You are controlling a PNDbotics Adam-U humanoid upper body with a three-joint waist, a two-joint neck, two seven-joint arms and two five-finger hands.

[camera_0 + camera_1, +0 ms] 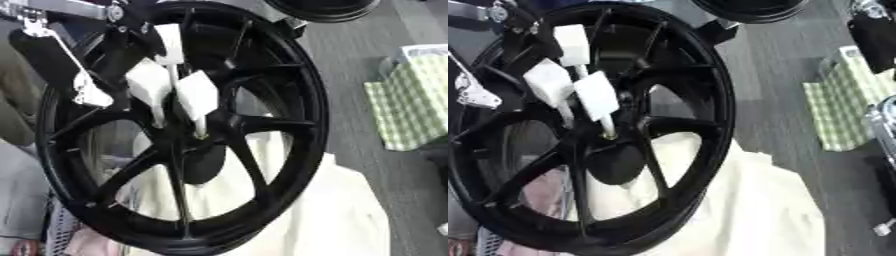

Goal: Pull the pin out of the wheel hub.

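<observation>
Black wheel hub [188,125] fills view, left hand [166,82] at its centre, pin [608,127] not out yet.
Left to right: left arm enters upper left; its dark fingers [198,92] curl onto the rearmost of three white-headed pins at the hub centre, pinching it. Pin tip looks seated in the bore, so I judge the pull is only starting and extraction remains. Hub rests tilted on cream cloth [341,210]. Green checked bag [411,105] sits on the floor at right, contents not visible. Right arm [874,35] shows at the far right edge only; hand out of view.
</observation>
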